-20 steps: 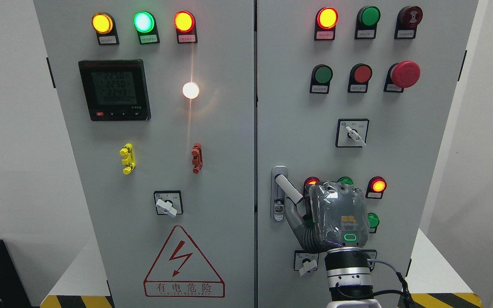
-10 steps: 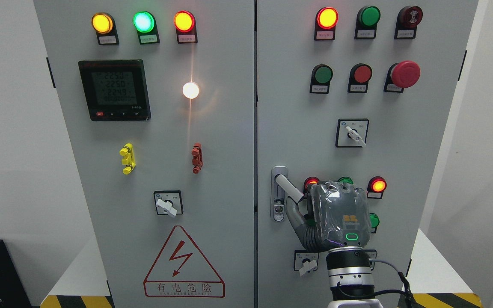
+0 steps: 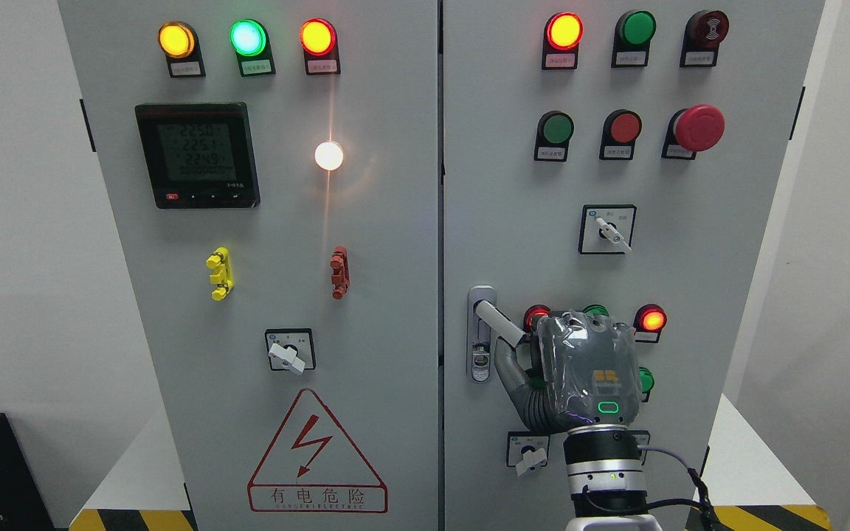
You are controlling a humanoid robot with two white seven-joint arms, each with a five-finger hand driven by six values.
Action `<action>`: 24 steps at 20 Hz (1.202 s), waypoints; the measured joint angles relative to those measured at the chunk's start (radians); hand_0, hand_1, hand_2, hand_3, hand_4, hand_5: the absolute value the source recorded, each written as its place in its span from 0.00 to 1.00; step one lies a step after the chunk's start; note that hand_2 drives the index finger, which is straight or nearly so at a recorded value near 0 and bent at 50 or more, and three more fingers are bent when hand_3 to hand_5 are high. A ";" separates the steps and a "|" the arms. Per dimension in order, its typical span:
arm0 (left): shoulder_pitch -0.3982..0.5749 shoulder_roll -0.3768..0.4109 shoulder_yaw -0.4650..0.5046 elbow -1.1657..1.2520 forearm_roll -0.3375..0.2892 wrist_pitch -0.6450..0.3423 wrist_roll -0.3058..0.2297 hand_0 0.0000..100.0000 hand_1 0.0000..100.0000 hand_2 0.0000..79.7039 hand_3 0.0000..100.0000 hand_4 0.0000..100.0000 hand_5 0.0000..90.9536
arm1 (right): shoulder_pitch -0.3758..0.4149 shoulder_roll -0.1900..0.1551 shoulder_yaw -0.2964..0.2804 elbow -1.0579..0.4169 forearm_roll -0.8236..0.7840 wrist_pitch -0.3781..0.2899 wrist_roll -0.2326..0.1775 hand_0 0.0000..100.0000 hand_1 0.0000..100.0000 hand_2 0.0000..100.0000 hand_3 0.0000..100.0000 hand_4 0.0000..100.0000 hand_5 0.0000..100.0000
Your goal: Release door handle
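On the right cabinet door, the grey door handle (image 3: pixel 499 323) is a short lever swung out down-right from its lock plate (image 3: pixel 481 335). My right hand (image 3: pixel 536 354) comes up from the bottom edge, its back towards the camera, right beside the lever's tip. The thumb (image 3: pixel 508 369) stretches upward just under the lever, not wrapped around it. The lever's tip shows free at the hand's left edge. The other fingers are hidden behind the hand. My left arm is out of view.
The hand partly covers lit indicator lamps (image 3: pixel 651 319). A rotary switch (image 3: pixel 528 453) sits by the wrist and another rotary switch (image 3: pixel 608 229) is above. A red mushroom stop button (image 3: pixel 699 127) protrudes at the upper right. The left door (image 3: pixel 366 295) carries a meter and lamps.
My right hand has drifted slightly to the right, away from the lock plate. The handle lever has stayed at almost the same angle.
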 measured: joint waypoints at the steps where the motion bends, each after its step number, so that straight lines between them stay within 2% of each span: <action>1: 0.000 0.000 0.000 0.000 0.000 0.000 0.000 0.12 0.56 0.00 0.00 0.00 0.00 | 0.000 0.000 -0.001 0.000 0.000 0.000 -0.001 0.57 0.47 0.93 1.00 1.00 1.00; 24: 0.000 0.000 0.000 0.000 0.000 0.000 0.000 0.12 0.56 0.00 0.00 0.00 0.00 | -0.003 0.000 -0.006 -0.006 -0.002 0.000 -0.009 0.58 0.46 0.93 1.00 1.00 1.00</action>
